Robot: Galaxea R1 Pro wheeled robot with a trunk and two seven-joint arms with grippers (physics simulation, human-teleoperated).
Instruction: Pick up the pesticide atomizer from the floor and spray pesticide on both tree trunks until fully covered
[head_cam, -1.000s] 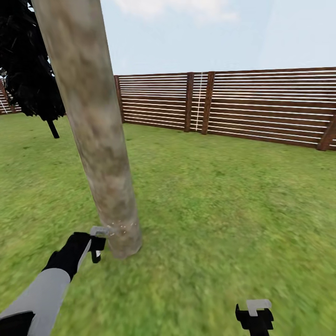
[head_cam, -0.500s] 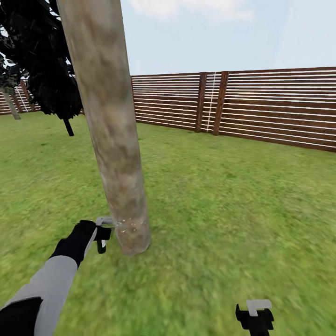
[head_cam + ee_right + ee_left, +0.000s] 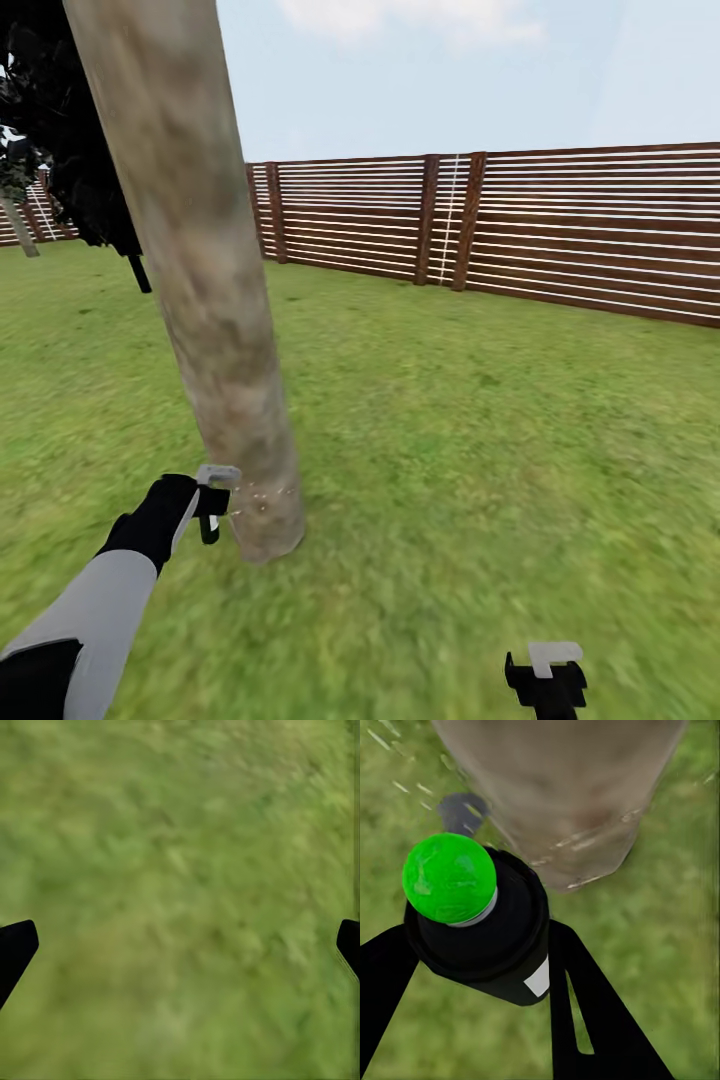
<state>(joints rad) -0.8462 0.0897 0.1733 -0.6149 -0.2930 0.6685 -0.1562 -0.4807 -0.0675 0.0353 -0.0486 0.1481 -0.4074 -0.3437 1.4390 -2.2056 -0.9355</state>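
Observation:
A thick pale grey-beige tree trunk (image 3: 215,300) rises close in front of me at the left, and its base (image 3: 577,817) shows in the left wrist view. My left gripper (image 3: 213,500) hangs just left of the trunk's foot, shut on the pesticide atomizer (image 3: 502,945), a dark cylinder whose top dome (image 3: 448,877) glows green. Small pale specks dot the bark near the ground (image 3: 262,492). Low at the right, my right gripper (image 3: 545,675) stands open over bare grass, its fingertips (image 3: 15,945) wide apart.
A brown slat fence (image 3: 560,235) bounds the lawn (image 3: 480,420) at the back. A black-green cypress-like tree (image 3: 85,170) stands behind the trunk at the left, with a thin pale trunk (image 3: 17,228) far off beside it. Grass spreads open to the right.
The whole view swung left, then partly back right, so the camera moved. The left gripper stays at the trunk's foot with the atomizer. The right gripper has not moved in the picture.

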